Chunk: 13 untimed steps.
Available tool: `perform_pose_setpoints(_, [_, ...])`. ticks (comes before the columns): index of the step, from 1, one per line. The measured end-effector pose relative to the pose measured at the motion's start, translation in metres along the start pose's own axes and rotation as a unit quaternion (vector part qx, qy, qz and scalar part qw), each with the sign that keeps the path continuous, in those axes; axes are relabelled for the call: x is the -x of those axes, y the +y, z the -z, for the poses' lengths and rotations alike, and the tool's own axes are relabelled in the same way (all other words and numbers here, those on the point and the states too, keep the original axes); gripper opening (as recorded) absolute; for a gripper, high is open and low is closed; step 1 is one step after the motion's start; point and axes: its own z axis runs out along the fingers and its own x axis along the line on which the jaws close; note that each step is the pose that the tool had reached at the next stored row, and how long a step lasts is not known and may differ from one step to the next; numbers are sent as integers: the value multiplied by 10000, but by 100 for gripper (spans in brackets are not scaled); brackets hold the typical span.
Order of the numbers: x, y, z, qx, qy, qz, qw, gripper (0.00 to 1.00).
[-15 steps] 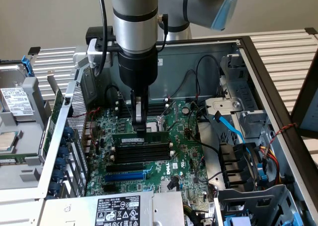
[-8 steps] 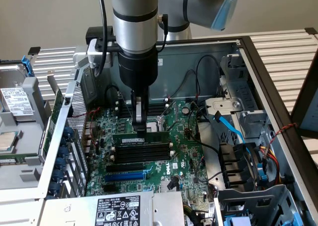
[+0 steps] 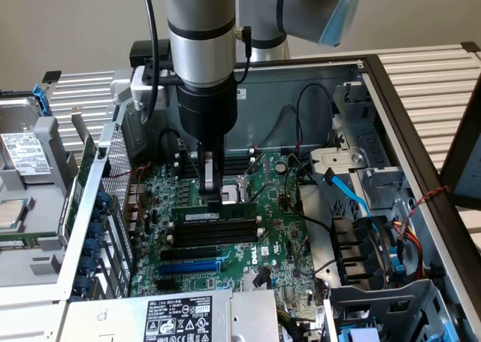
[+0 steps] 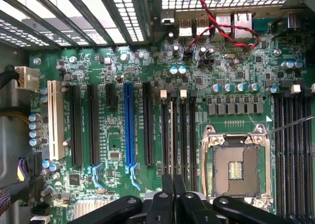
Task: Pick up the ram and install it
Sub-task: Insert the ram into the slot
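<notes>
Exterior view: the gripper [image 3: 213,199] stands upright, fingers drawn nearly together on the top edge of the ram [image 3: 218,216]. The ram stands directly beneath it, beside the empty memory slots [image 3: 218,234]. Pressing at one spot could tilt the stick, leaving one end unlatched.

Wrist view: the fingers [image 4: 164,204] appear to pinch the ram [image 4: 172,135], seen edge-on. Any skew against its slot risks jamming or bending it.

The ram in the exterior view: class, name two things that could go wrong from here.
1. The fingers hold the ram near its middle at the black memory slots. Pressed off-line, it might tilt and seat at one end alone.
2. The white end clips may not latch, leaving it loose.
</notes>
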Motion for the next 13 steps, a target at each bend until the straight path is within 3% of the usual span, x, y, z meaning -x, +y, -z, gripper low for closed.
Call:
perform_pose_setpoints(2, [-3, 26, -12, -16, -2, -1, 10000, 12])
perform_pose_setpoints(13, [-60, 21, -41, -22, -2, -4, 10000, 12])
